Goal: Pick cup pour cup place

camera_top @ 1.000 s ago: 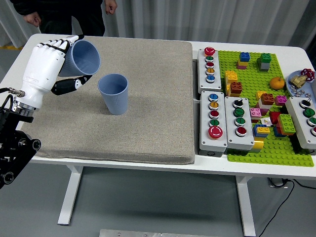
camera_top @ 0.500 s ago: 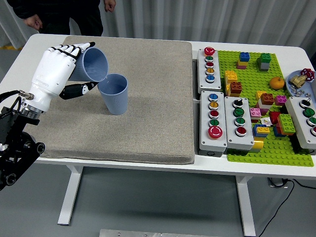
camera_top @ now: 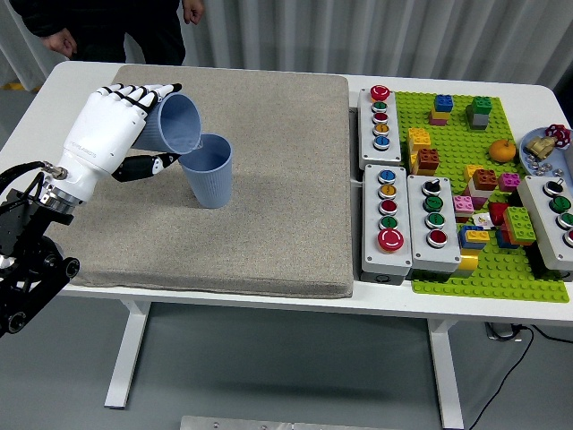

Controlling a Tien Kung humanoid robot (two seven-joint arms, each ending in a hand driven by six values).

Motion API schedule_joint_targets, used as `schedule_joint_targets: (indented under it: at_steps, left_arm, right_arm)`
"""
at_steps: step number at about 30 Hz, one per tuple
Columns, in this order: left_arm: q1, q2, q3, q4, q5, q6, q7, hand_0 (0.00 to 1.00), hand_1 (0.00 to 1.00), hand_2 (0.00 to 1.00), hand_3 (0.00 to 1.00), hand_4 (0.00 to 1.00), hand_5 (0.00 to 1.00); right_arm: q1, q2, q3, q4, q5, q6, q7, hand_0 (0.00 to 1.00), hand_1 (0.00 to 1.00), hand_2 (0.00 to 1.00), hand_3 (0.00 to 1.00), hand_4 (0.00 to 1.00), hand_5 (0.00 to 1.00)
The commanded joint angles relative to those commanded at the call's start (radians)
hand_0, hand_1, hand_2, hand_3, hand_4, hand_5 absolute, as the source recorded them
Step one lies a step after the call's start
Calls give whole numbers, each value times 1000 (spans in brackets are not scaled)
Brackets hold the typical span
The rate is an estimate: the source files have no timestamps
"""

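Left robot hand grasping blue cup, tilted sideways, mouth over rim of second blue cup. Second cup upright on grey mat, near mat's middle. Person beyond far edge.

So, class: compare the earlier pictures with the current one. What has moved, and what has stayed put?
The left hand has carried the held cup rightward and tipped it further, so its mouth now hangs over the standing cup. The grip stays closed on it. The standing cup, the grey mat and the button boxes have not moved.
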Motion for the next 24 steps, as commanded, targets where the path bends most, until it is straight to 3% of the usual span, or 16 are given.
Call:
schedule_joint_targets:
  at_steps: [24]
  left_arm:
    - [-51, 44, 72, 14, 47, 0, 40, 437, 553, 762, 816, 582, 31]
  right_arm:
    - [3, -2, 0, 0, 6, -3, 1, 742, 703, 720, 639, 233, 385]
